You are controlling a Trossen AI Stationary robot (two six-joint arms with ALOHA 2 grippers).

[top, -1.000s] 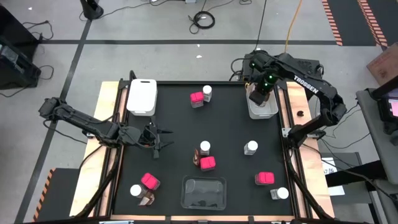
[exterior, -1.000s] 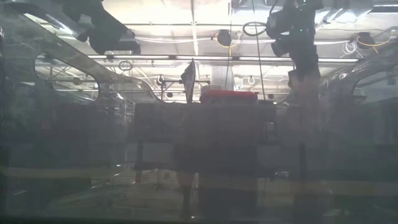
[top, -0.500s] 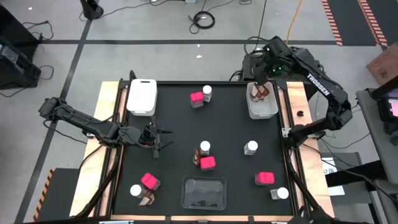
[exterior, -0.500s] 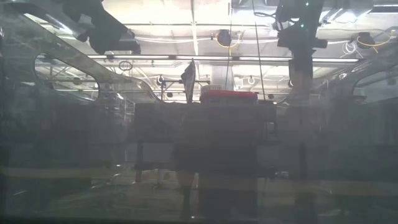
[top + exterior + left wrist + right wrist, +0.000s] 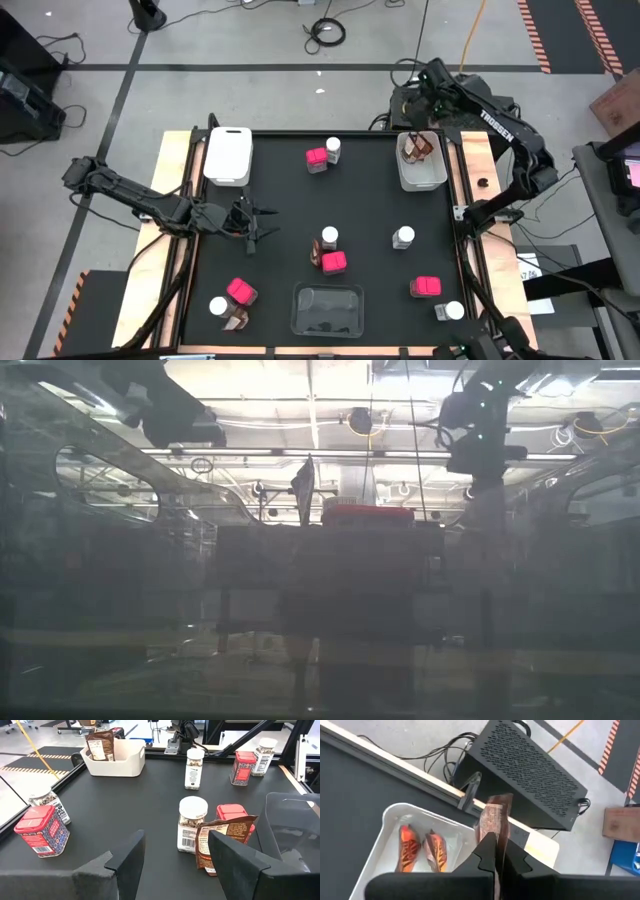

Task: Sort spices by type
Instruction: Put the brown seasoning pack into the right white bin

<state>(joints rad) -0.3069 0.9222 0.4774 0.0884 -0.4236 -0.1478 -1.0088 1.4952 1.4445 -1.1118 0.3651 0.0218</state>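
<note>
The brown pouch (image 5: 494, 822) hung upright, long axis vertical, pinched at its upper edge between the clenched fingers of the right gripper (image 5: 496, 852). It was held above the far right corner of the table, over the outer rim of the white tray (image 5: 390, 817). Two pouches (image 5: 408, 847) of the same kind lay inside that tray. In my judgement the free space in the tray lay below the held pouch and slightly toward the table's centre, so release called for a short inward shift and descent.

The left gripper (image 5: 175, 850) waited at the table's left side, fingers spread and empty, nearer to the centre group: a white-lidded jar (image 5: 192, 822), a pink box (image 5: 232, 815) and another pouch (image 5: 220, 845).

"TROSSEN" (image 5: 497, 125) was legible on the right arm. The container labels showed barcodes, but their print was too small to read.
</note>
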